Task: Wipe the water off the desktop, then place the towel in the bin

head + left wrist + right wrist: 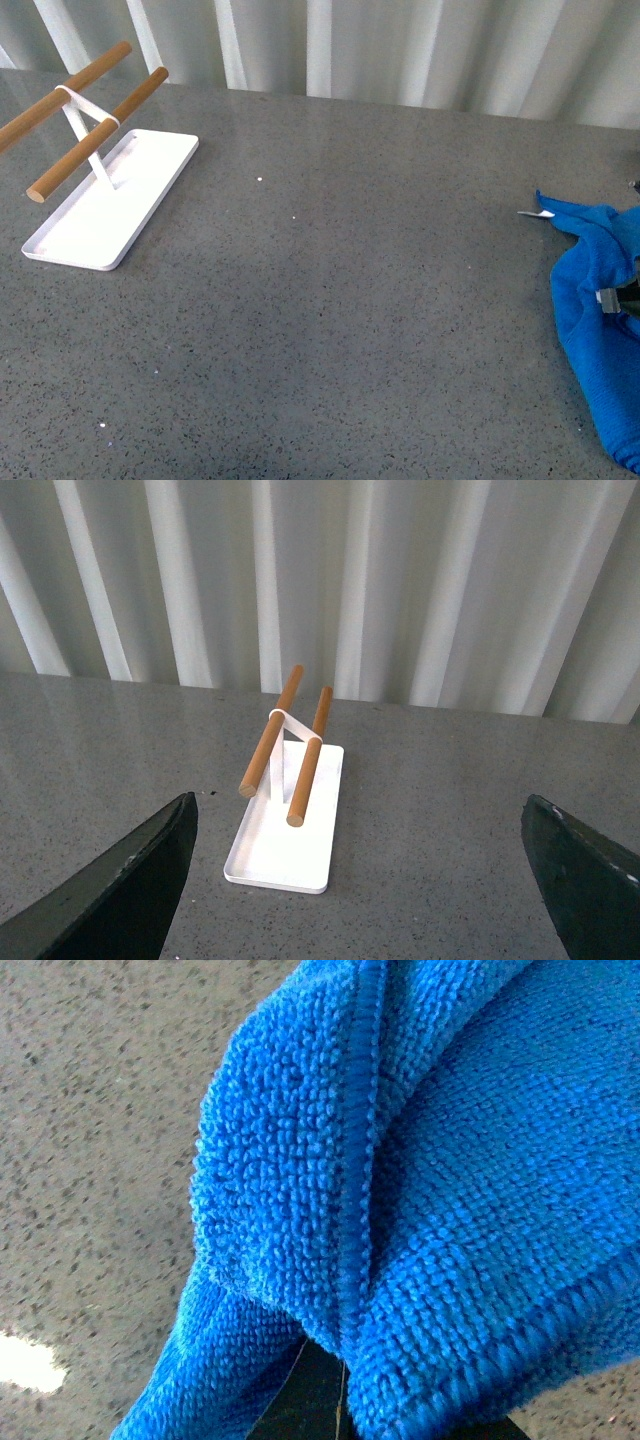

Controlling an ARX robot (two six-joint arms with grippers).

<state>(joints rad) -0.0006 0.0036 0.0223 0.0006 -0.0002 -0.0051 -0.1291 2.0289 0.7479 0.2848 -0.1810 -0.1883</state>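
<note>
We see the fluffy blue towel (590, 335) crumpled on the desktop (350, 300), our right gripper (624, 300) clenched on it.

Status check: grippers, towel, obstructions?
Left gripper open, empty. Right gripper shut on the towel, bunched at the desktop right side. Rack far left, apart from it. No bin in view.
</note>
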